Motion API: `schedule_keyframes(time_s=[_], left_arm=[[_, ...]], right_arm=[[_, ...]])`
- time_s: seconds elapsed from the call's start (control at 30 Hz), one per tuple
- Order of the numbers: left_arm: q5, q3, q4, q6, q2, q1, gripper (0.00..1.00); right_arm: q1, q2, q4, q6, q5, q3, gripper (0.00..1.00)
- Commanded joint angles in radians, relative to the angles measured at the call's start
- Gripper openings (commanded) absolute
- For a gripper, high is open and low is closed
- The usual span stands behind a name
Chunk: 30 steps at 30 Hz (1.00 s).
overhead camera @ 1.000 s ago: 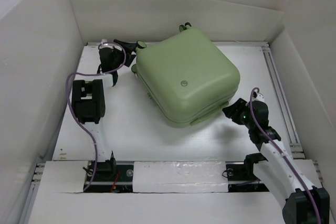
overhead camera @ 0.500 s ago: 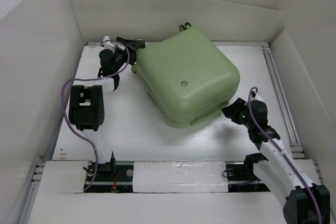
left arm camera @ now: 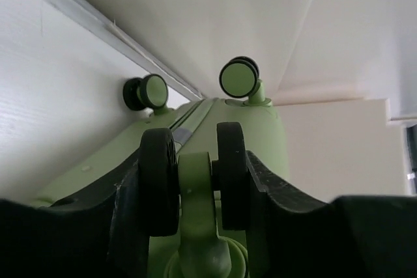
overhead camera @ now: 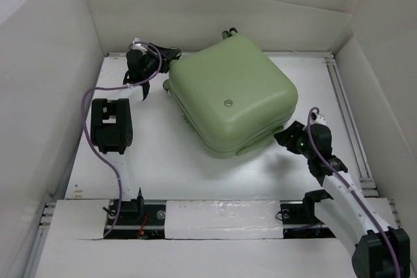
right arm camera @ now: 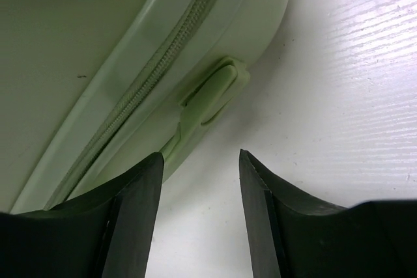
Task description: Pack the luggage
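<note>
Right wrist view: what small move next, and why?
Probably ease the right gripper forward so its open jaws straddle the tab beside the luggage zipper; it lies just ahead, untouched. The left gripper holds a wheel, steadying it.

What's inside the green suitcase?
The suitcase is closed and its zipper is shut, so anything inside is hidden. Only its green outside and a few wheels show.
</note>
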Motion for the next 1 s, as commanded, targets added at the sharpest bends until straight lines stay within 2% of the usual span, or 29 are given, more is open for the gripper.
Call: schedule_keyframes(time_s=[0.0,0.07,0.1,0.23,0.33,0.37,0.4,0.43,0.47,0.5,0.57,0.6,0.67,0.73,0.83,0.9,0.97], left_arm=[[0.035,0.071,0.033,0.031,0.004,-0.007,0.25],[0.035,0.071,0.033,0.031,0.004,-0.007,0.03],[0.035,0.057,0.033,0.04,0.004,-0.007,0.0],[0.001,-0.033,0.033,0.081,-0.075,-0.007,0.0],[-0.054,-0.218,0.091,0.081,-0.223,-0.007,0.0],[-0.066,-0.343,0.129,0.066,-0.267,-0.007,0.0],[-0.066,-0.405,0.195,0.051,-0.31,-0.007,0.0],[-0.094,-0.464,0.221,0.025,-0.353,-0.016,0.0],[-0.094,-0.566,0.239,0.024,-0.44,-0.036,0.0],[-0.112,-0.61,0.249,0.024,-0.485,-0.05,0.0],[-0.166,-0.694,0.229,0.058,-0.628,-0.111,0.0],[-0.187,-0.778,0.208,0.072,-0.681,-0.137,0.0],[-0.236,-0.844,0.16,0.107,-0.784,-0.203,0.0],[-0.338,-0.912,0.061,0.167,-0.936,-0.317,0.0],[-0.39,-1.007,0.005,0.178,-1.127,-0.421,0.0],[-0.412,-1.041,-0.068,0.178,-1.213,-0.454,0.0],[-0.424,-1.092,-0.095,0.167,-1.31,-0.475,0.0]], right_arm=[[0.01,0.001,0.044,-0.016,-0.007,0.077,0.56],[0.01,0.035,0.034,-0.016,0.002,0.126,0.58],[0.01,0.047,0.017,-0.031,0.002,0.145,0.58],[0.01,0.096,0.008,-0.049,-0.026,0.22,0.58],[0.01,0.213,0.018,-0.087,-0.001,0.31,0.49],[0.01,0.262,0.018,-0.101,-0.042,0.347,0.42],[0.01,0.317,0.03,-0.112,-0.078,0.431,0.36],[0.01,0.439,0.031,-0.112,-0.119,0.477,0.34],[0.03,0.502,0.044,-0.112,-0.212,0.525,0.32],[0.043,0.565,0.058,-0.112,-0.242,0.621,0.29],[0.105,0.742,0.058,-0.1,-0.266,0.737,0.29],[0.126,0.796,0.025,-0.1,-0.286,0.872,0.31],[0.163,0.917,-0.107,-0.141,-0.296,1.019,0.37],[0.218,0.949,-0.176,-0.163,-0.268,1.187,0.45],[0.252,0.922,-0.264,-0.177,-0.196,1.31,0.53],[0.266,0.84,-0.279,-0.189,-0.143,1.311,0.62],[0.287,0.77,-0.279,-0.189,-0.054,1.261,0.64]])
